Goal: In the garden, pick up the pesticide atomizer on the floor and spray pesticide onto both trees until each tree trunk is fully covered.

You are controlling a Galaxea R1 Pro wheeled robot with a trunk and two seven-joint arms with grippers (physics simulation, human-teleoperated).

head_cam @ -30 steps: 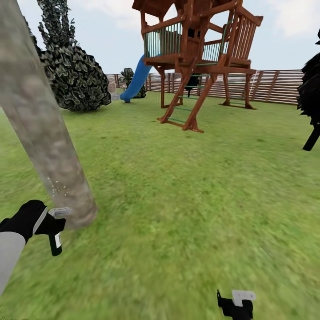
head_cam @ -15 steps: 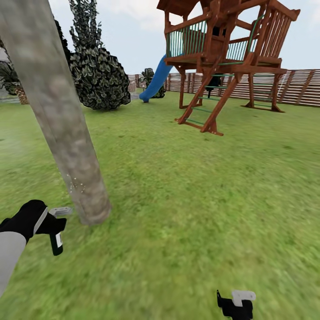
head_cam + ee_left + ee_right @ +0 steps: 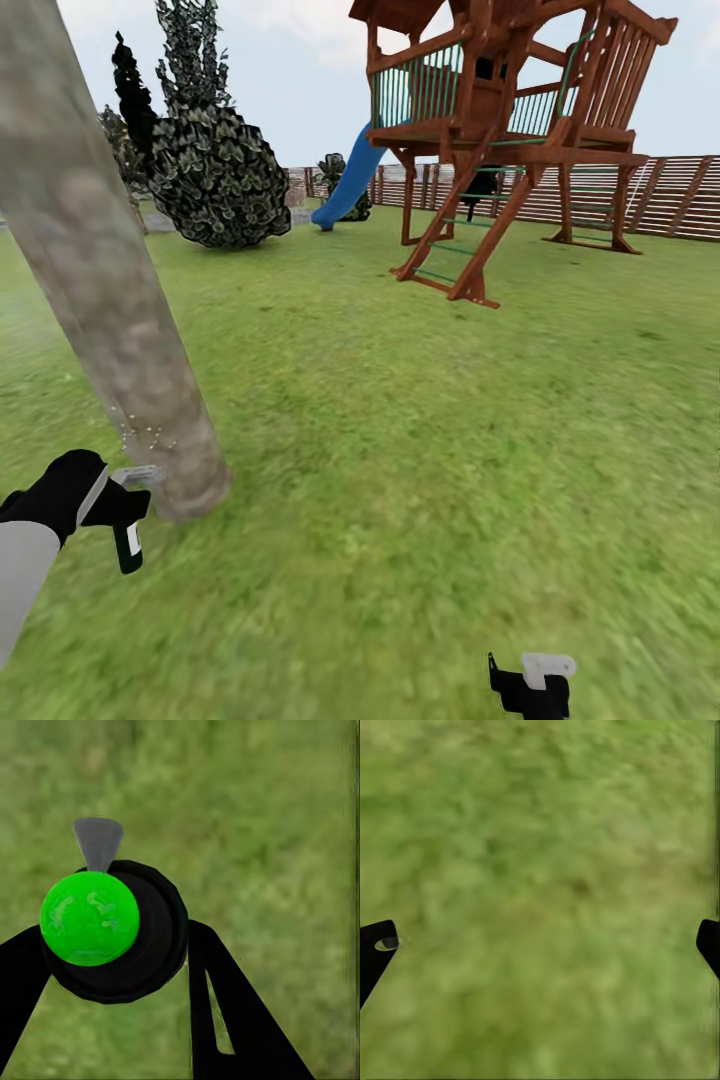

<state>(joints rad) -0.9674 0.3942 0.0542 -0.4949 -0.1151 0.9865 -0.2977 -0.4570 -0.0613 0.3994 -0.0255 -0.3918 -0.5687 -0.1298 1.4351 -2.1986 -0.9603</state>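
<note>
Pointing trunkward (image 3: 110, 300), upright atomizer (image 3: 127, 515)

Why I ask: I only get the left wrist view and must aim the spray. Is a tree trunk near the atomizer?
Observer: Yes. In the head view a thick tree trunk rises just beyond the left gripper, which holds the atomizer.
Operator: Is any spray landing?
Observer: Whitish pesticide specks show against the trunk low down, near its base.
Operator: And the right gripper?
Observer: The right gripper hangs open over grass, holding nothing.
</note>
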